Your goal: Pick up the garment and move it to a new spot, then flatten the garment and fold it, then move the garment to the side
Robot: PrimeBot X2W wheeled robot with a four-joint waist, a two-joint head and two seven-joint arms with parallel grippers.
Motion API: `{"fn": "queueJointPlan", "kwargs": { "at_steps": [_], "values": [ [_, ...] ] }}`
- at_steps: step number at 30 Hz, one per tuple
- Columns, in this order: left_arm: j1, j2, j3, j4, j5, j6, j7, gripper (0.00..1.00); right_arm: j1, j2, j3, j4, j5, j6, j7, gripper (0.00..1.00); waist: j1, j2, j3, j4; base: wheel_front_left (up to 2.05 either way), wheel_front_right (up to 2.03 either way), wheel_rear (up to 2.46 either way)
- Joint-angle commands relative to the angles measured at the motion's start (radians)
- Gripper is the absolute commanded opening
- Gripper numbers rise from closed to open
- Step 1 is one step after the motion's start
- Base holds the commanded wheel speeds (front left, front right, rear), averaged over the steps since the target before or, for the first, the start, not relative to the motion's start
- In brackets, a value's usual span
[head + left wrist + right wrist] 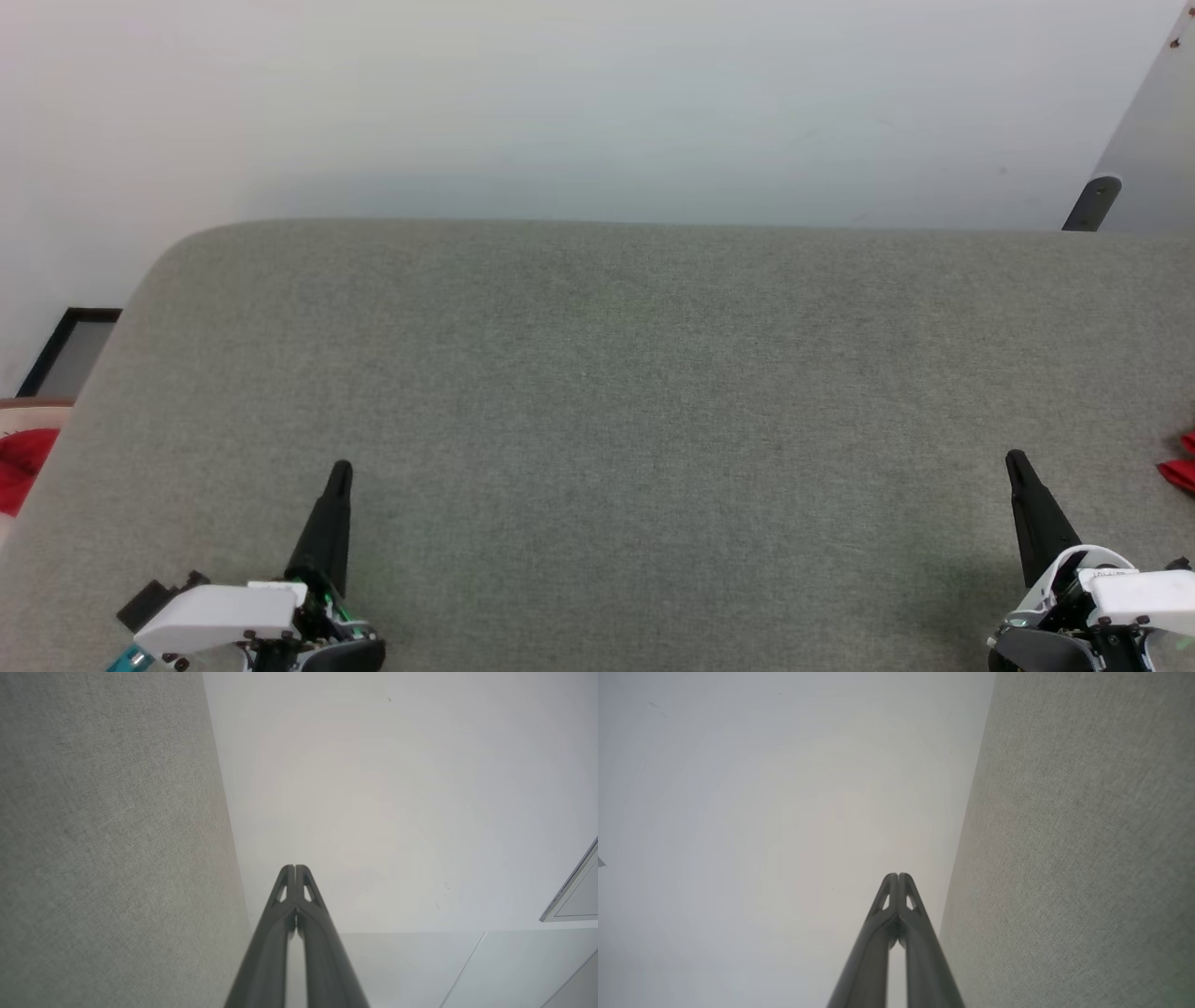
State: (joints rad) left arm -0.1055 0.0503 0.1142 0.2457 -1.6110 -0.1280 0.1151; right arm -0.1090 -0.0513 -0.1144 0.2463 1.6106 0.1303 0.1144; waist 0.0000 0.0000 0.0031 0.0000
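Observation:
At the right edge of the head view, a small tip of red cloth [1180, 469] lies on the grey felt table [597, 392]. It looks like an edge of the garment, and the rest of it is out of view. My left gripper [341, 469] hovers low over the table's front left, shut and empty, its fingers pressed together [295, 869]. At the front right my right gripper [1016, 458] is also shut and empty [898, 876], a short way left of the red tip.
Off the table's left side, a plain red cloth [19, 467] lies in a pale basket. A black-framed panel [70, 350] stands beyond it. A dark foot of a grey stand [1092, 203] shows at the back right. The table's far left corner is rounded.

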Motion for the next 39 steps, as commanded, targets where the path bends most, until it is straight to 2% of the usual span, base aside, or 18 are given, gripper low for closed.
{"fn": "queueJointPlan", "kwargs": {
  "at_steps": [1,39],
  "values": [
    [-0.010,-0.001,0.002,0.001,-0.003,-0.005,0.002,0.00,-0.003,0.004,0.000,0.000,0.004,0.001,0.000,0.00,0.0000,0.0000,0.000,0.000,0.00,0.00,0.00],
    [-0.010,-0.001,0.001,0.001,-0.003,-0.005,0.002,0.00,-0.003,0.004,0.000,0.000,0.004,0.001,0.000,0.00,0.0000,0.0000,0.000,0.000,0.00,0.00,0.00]
  ]
}}
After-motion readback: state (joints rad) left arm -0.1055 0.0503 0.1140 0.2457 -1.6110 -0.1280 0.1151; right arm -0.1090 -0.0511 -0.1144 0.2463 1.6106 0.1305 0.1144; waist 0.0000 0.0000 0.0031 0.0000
